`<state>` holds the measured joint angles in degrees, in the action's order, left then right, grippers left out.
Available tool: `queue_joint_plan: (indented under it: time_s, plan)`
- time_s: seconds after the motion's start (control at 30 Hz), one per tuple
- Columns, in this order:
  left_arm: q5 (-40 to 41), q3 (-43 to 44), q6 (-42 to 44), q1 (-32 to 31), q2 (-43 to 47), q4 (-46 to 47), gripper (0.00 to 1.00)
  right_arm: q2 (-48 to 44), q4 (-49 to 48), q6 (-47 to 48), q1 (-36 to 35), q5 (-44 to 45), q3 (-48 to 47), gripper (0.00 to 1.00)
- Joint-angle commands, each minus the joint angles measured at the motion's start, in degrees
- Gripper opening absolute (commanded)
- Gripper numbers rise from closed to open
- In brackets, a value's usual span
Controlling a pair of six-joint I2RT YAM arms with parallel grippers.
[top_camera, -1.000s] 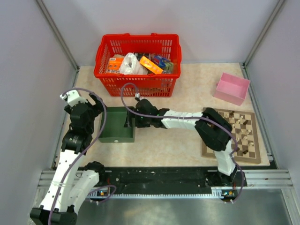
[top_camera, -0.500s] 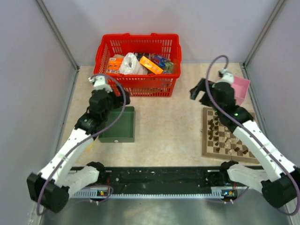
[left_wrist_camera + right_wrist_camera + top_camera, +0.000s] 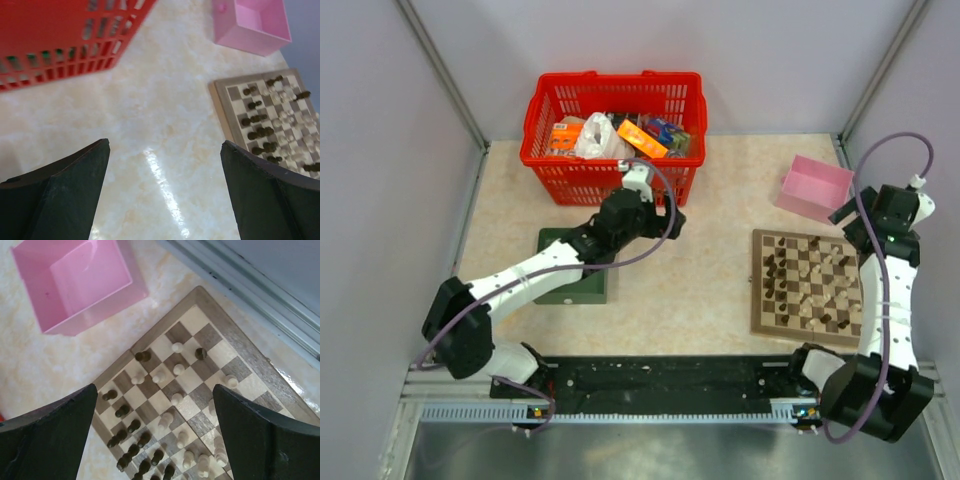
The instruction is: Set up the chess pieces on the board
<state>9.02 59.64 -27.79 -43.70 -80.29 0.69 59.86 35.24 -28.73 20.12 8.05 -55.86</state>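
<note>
- The green tray (image 3: 570,296) sits at the left of the bench (image 3: 720,200), partly under the left arm. I cannot tell whether any piece lies in it.
- The left gripper (image 3: 165,145) hangs over bare bench in front of the red basket (image 3: 615,130). Its jaws are spread wide and hold nothing, and it is well apart from the board.
- The board (image 3: 807,330) lies at the right of the bench, and every chess piece I can make out stands on it.
- The dark pieces (image 3: 127,440) crowd in a rough double file along the board's left edge, close to a starting line-up. At least one stands out among the pale ones.
- The pale pieces (image 3: 175,400) are strewn over the middle and right squares, not in two ranks. Sorting them looks like the bulk of the work left.
- The right gripper (image 3: 155,387) hovers above the board's far corner, near the pink box (image 3: 80,285), with its jaws released and empty.
</note>
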Motion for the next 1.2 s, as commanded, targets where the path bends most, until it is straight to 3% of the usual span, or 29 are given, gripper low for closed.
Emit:
queue_joint_plan:
  time_s: [0.0,0.23,0.63,1.17]
  plan:
    - [-5.67,4.26,-0.6,-4.02,-4.6,5.2,0.97,0.53,-0.44,-4.04,3.17,6.07,-0.49,0.99]
    - [-11.91,5.4,-0.95,-6.39,-10.23,7.31,0.97,0.17,-2.55,-9.67,4.31,17.25,4.35,0.99]
    - [-16.83,8.56,-0.86,-7.18,-17.17,8.72,0.97,6.06,-8.34,-11.7,17.4,8.12,8.83,0.99]
    - [-18.77,11.03,-2.44,-7.54,-23.68,10.38,0.97,8.08,-16.26,-12.93,23.82,8.12,17.36,0.91]
